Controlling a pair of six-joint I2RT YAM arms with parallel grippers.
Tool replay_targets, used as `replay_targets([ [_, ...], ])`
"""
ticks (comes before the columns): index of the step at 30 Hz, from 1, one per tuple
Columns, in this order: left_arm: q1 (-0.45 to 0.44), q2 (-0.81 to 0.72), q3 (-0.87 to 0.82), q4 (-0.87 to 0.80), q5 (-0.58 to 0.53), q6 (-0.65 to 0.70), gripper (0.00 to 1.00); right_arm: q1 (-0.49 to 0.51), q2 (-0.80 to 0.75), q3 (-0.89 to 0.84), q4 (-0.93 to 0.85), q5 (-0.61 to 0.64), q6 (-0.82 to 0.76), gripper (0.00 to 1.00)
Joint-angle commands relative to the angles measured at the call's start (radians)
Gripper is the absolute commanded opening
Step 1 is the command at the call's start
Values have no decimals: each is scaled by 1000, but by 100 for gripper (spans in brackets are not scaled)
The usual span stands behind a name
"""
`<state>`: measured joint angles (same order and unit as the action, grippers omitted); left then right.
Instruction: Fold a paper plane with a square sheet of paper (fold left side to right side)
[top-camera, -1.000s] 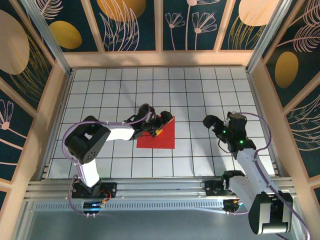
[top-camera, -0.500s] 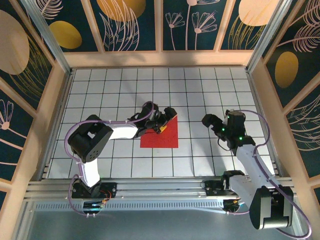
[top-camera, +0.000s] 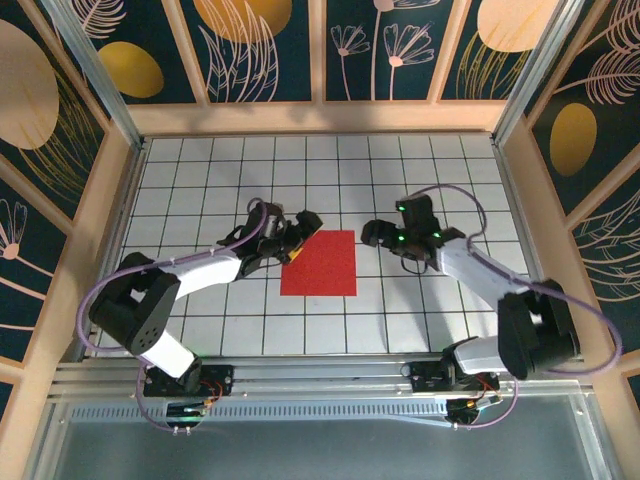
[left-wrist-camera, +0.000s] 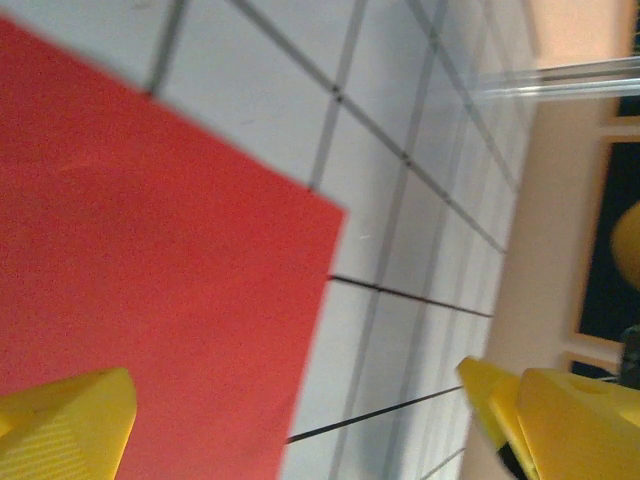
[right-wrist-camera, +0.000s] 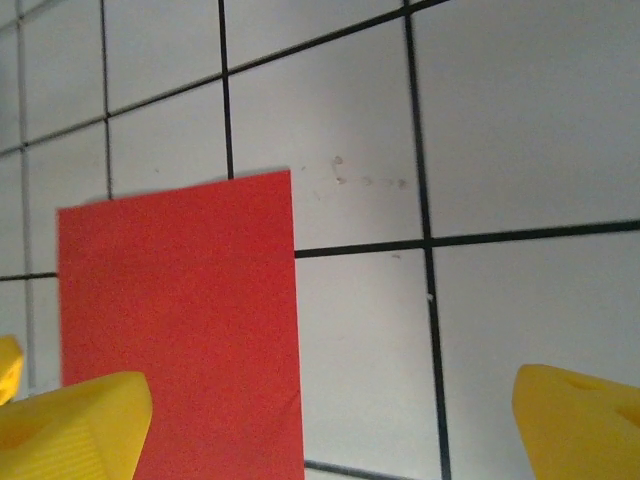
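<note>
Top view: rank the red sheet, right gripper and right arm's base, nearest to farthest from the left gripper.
1. the square sheet of paper, right beside the left gripper.
2. the right gripper, past the sheet's right edge.
3. the right arm's base, at the near right edge.

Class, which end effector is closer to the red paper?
The left end effector, at a corner of the paper; the right end effector sits apart, off its edge.

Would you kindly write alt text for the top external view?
A flat red square sheet of paper lies on the white grid table; the left gripper is at its far-left corner, the right gripper beside its far-right corner.
</note>
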<state>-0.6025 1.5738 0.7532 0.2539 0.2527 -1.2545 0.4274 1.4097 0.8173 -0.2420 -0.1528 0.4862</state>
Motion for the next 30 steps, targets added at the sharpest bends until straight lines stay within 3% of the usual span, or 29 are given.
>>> replay_targets([
  [1,-2,-46,-50,-114,21,67,94,60,119,105,-48,84,-52,95],
  [6,-1,-63,-67,-197,20,135,79,114,291,227,-74,117,-83,99],
  [15,-2,-11,-72,-202,53,158,63,175,475,406,-110,141,-122,99],
  [30,-1,48,-89,-219,33,173,62,221,591,489,-138,160,-138,99],
])
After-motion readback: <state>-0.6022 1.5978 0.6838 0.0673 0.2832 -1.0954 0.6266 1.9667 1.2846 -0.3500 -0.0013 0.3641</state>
